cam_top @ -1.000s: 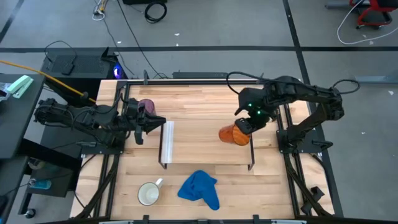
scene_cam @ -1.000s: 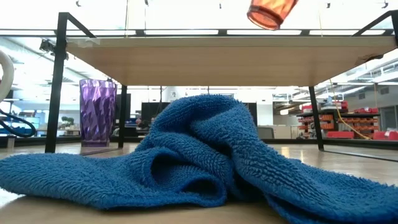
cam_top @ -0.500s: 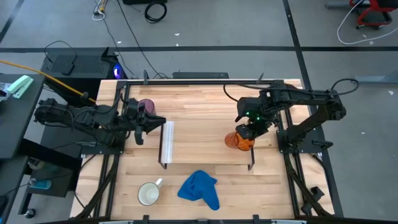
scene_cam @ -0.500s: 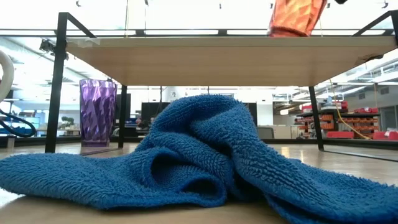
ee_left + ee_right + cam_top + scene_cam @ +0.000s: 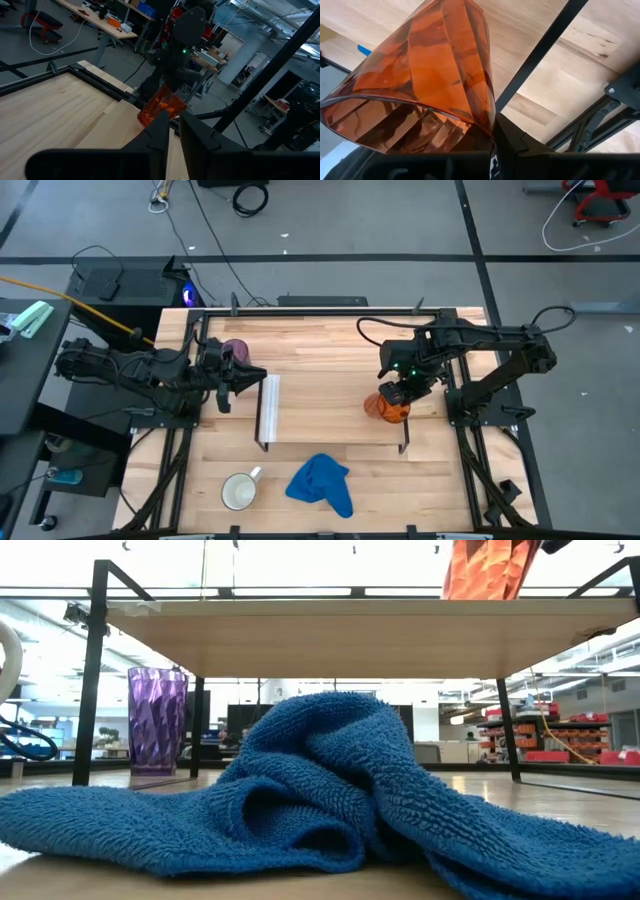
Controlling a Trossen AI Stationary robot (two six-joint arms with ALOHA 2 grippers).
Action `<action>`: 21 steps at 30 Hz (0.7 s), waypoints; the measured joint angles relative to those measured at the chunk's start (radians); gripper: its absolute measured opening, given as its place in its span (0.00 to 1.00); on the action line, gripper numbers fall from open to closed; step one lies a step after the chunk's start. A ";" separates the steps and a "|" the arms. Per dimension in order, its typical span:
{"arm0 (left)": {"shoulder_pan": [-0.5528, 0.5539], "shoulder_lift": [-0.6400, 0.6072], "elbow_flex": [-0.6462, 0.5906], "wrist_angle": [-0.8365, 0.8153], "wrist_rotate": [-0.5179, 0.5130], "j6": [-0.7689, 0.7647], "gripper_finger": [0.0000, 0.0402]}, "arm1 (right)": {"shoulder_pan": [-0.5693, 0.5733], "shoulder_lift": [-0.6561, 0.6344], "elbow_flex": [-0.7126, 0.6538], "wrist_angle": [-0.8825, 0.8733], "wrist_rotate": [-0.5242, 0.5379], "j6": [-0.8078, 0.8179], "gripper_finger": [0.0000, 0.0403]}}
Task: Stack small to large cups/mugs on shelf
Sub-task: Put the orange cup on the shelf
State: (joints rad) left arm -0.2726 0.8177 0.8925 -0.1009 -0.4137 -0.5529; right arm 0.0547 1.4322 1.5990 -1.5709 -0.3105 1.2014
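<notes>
The orange cup (image 5: 383, 406) is over the right end of the shelf (image 5: 320, 410), mouth up, with my right gripper (image 5: 397, 392) shut on it. In the low view the orange cup (image 5: 484, 570) reaches down to the shelf (image 5: 350, 635) top; whether it touches the board I cannot tell. The purple cup (image 5: 234, 351) stands on its base on the table, far left of the shelf. Beside it my left gripper (image 5: 256, 380) points level toward the shelf, a narrow slit open, touching nothing. The white mug (image 5: 240, 492) stands on the table near the front edge. My right gripper holds the orange cup by its wall just below the rim (image 5: 487, 131), on the side toward the table's right edge. The wall is pinched between the two fingers, one outside and one showing dark through the wall. The fingers come steeply from above. The cup stays nearly upright, base down.
A crumpled blue cloth (image 5: 322, 485) lies on the table in front of the shelf, right of the white mug. The shelf's black legs (image 5: 405, 442) stand at its corners. Black frame rails run along the table's left and right sides.
My right gripper has gone down toward the shelf's right end with the orange cup and tipped more steeply downward. The cup, tilted a second ago, now stands nearly upright and lower, its base at the level of the board.
</notes>
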 joint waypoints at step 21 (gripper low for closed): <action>0.000 0.000 0.000 0.000 0.000 0.016 0.12 | 0.025 0.013 0.000 0.000 0.018 0.011 0.02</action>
State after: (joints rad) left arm -0.2724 0.8177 0.8925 -0.1013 -0.4137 -0.5373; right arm 0.0796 1.4452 1.5990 -1.5707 -0.2928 1.2121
